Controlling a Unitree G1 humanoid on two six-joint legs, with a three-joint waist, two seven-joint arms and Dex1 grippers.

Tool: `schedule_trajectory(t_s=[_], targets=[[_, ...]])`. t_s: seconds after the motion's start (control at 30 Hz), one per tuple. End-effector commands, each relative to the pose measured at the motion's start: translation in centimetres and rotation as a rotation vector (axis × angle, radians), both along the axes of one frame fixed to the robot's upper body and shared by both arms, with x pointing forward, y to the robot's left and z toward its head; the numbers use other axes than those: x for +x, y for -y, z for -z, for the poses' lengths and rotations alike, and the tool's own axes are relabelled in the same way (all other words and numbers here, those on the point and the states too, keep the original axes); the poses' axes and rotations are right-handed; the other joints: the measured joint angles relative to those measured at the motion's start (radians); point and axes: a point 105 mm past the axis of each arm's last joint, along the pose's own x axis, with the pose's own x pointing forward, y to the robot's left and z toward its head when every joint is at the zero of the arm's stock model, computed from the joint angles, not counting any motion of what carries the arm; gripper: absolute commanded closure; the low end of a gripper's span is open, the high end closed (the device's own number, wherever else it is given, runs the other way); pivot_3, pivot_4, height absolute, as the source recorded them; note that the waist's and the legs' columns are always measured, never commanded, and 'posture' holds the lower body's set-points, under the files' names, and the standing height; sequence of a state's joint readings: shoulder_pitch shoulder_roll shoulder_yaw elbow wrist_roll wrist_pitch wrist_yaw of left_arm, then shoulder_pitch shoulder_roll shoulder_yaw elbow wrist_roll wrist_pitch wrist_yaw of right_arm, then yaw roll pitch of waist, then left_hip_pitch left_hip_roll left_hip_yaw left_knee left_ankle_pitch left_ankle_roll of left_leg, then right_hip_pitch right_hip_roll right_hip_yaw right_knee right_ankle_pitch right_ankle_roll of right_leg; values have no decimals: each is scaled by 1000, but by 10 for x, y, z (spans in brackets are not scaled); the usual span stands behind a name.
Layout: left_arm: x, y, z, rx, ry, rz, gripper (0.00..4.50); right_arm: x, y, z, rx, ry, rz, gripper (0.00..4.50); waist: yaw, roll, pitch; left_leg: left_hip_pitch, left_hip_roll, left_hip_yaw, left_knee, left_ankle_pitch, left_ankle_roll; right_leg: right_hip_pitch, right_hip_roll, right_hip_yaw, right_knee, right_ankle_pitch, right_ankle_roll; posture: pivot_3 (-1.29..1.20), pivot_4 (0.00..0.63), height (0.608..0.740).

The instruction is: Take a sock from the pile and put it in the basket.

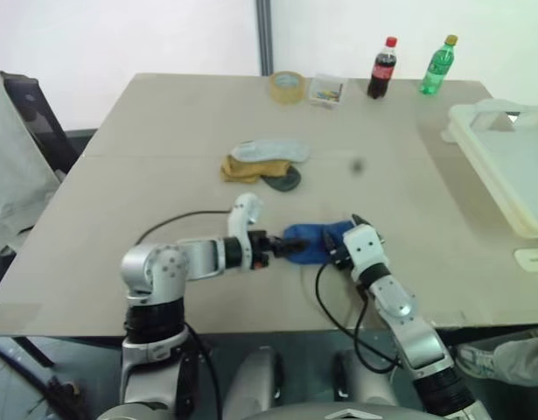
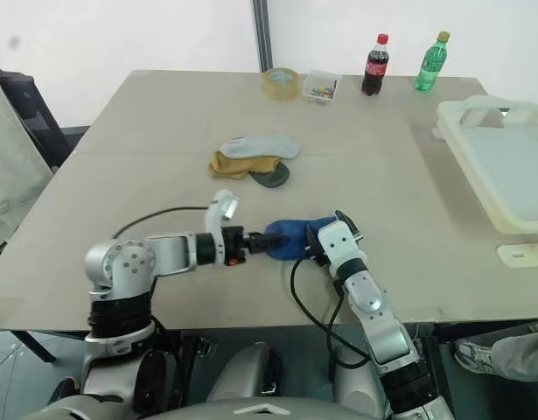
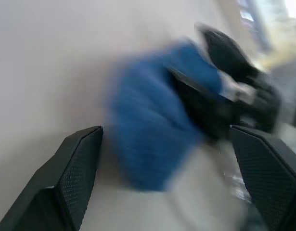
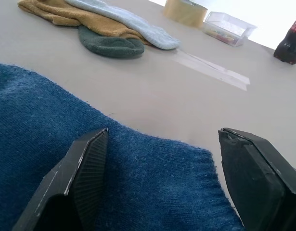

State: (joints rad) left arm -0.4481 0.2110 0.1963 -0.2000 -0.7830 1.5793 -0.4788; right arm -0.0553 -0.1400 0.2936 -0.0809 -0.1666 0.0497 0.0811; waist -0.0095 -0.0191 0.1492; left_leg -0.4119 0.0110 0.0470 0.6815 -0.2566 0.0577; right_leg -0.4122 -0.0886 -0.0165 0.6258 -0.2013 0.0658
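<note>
Two grippers flank one blue sock [image 1: 314, 242], which lies on the table [image 1: 164, 131] near the front edge, apart from the pile [image 1: 262, 164] further back. The sock's long axis runs left to right, directly between the grippers. The left gripper [image 1: 284, 248] points right at the sock's left end, fingers spread fully apart on either side of the fabric and closed on nothing. The right gripper [image 4: 160, 178] points forward at the sock's right end, jaws also wide, the cuff lying between and under its fingers but not pinched. The basket [image 1: 505, 166] stands at the far right, well apart from the sock. Judged from this layout, the right arm is nearer the basket and better placed to carry
</note>
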Motion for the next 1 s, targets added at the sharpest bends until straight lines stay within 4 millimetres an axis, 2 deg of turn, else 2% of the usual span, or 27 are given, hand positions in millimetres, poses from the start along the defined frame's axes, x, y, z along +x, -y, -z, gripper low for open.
schedule_trajectory(t_s=[0.03,0.1,0.23,0.5,0.63,0.83,1.0], targets=[[-12,11,4,-49,-64,76,26,1,19,19,-55,-61,63,803,-2,0,0,0,0,0,0,0,0,0,0,0,0,0,0,0,150,740],[-7,16,5,-71,-83,47,26,0,20,18,-61,-56,59,803,-1,0,0,0,1,-1,0,2,3,-1,1,0,0,0,0,0,150,740],[3,19,-10,-185,-60,-13,26,-2,23,19,-73,-54,65,803,2,0,0,-2,0,-1,0,2,5,-1,0,0,-1,0,0,0,150,740],[4,7,-17,-170,-3,-76,26,-4,30,19,-94,-52,76,803,2,0,1,-2,0,-2,-1,2,5,-2,0,-1,-1,0,0,0,150,740],[5,3,-25,-214,24,-113,26,-4,34,19,-98,-53,84,803,4,0,1,-3,0,-2,-1,2,5,-2,-1,-1,-2,0,0,0,150,740],[7,10,-37,-288,49,-133,26,-4,34,19,-104,-51,83,803,6,-1,1,-3,0,-2,-1,1,3,-2,-1,-1,-2,0,0,0,150,740],[7,25,-44,-339,56,-107,26,-1,33,18,-119,-45,71,803,7,-1,1,-3,0,-2,-1,2,5,-2,-1,-2,-2,0,0,0,150,740]])
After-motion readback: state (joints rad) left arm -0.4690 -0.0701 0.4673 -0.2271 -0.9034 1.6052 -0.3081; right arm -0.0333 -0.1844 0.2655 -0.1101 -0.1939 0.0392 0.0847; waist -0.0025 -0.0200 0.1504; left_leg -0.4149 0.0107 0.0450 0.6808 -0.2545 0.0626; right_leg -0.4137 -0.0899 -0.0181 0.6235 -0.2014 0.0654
